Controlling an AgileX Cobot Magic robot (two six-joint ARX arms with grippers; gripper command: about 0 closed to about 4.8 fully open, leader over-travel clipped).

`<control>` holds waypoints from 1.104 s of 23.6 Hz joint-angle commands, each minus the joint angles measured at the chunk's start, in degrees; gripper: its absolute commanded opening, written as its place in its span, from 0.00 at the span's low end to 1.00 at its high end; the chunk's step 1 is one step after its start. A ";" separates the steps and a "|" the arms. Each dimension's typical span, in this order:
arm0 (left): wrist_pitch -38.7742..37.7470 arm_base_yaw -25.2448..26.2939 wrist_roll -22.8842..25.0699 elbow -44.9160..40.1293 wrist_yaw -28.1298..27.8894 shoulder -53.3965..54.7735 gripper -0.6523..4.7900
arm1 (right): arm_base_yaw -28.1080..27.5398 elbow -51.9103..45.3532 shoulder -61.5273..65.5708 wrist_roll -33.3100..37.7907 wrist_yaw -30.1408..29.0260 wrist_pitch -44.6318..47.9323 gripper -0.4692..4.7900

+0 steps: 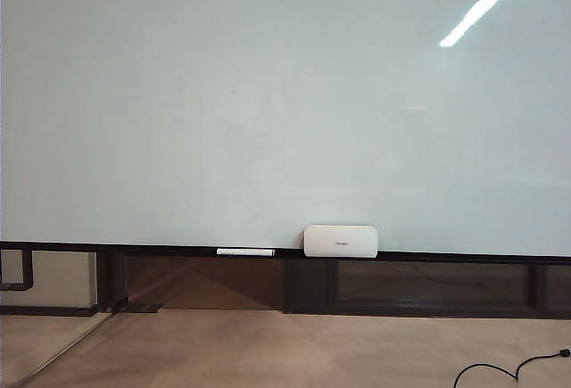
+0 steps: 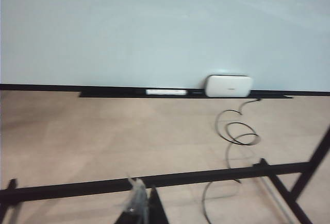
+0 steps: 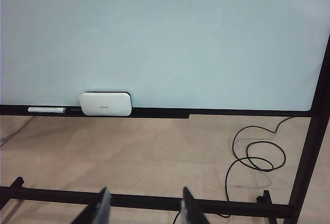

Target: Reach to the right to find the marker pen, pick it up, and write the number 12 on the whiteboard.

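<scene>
1. Across nearly the whole exterior view I see the whiteboard, a very large glossy pale bluish-white wall board, with a bright light streak reflected in the upper right of the frame and no strokes on it that I can make out
2. Along its lower edge runs a dark ledge; a white rounded box sits on it just right of centre, and a slim white stick lies flat on the ledge just left of the box, close to it but apart
3. Neither arm shows in the exterior view; a black cable curls on the tan floor at the lower right of that frame
4. From the left wrist camera I see the left gripper at the bottom edge of the frame, its fingers close together with nothing visible between them, well away from the board
5. From the right wrist camera the right gripper pokes in at the bottom edge, its two fingers spread apart and holding nothing, aimed level at the board
6. The slim white stick on the ledge is the marker pen, and I can find it in every view
</scene>
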 commanded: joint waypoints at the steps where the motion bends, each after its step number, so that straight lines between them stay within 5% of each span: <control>1: 2.91 0.00 0.13 0.11 4.02 0.04 0.11 | 0.15 0.33 0.07 2.84 -1.75 0.37 0.42; 8: 3.80 -0.02 -2.45 0.11 14.45 0.04 0.11 | 0.15 0.33 0.07 6.56 -2.36 1.09 0.38; 11: 4.39 -0.04 -4.26 0.13 15.30 0.02 0.11 | 0.15 0.33 0.07 6.49 -0.96 1.42 0.09; 14: 5.44 -0.02 -3.65 0.13 15.28 0.04 0.11 | 0.13 0.33 0.07 6.49 2.99 3.98 0.08; 26: 7.30 -0.04 -2.19 0.11 21.92 0.11 0.11 | 0.13 4.11 6.14 5.66 2.03 15.89 0.08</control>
